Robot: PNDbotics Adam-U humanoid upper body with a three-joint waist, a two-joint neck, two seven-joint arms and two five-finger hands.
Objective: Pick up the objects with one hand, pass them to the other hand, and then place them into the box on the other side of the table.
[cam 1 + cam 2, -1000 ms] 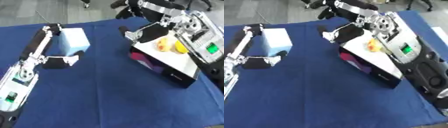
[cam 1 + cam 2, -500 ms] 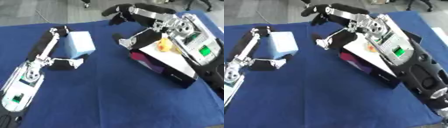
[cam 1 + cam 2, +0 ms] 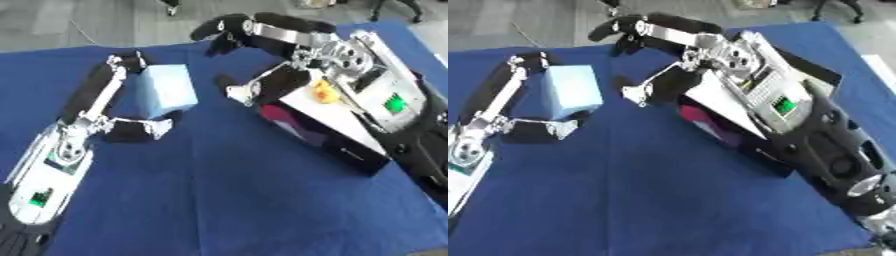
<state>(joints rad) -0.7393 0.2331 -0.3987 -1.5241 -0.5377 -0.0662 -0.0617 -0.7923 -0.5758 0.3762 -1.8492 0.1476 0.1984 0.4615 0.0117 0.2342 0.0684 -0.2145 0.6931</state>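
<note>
A light blue block (image 3: 166, 90) sits between the fingers and thumb of my left hand (image 3: 94, 105), whose long fingers reach past the block's far left corner while the thumb (image 3: 144, 129) curls in below it. My right hand (image 3: 273, 34) hangs open just right of the block, fingers spread over the table's far edge, thumb (image 3: 254, 91) pointing at the block without touching it. Behind that hand is the open box (image 3: 346, 131) with a white floor, black walls and a pink side. A yellow and orange thing (image 3: 324, 92) lies inside it.
A dark blue cloth (image 3: 219, 195) covers the table. Grey floor shows past the far edge. My right forearm (image 3: 798, 125) lies over most of the box and runs off at the lower right.
My right hand has moved slightly left toward the blue block, its fingers still spread. The left hand keeps the block.
</note>
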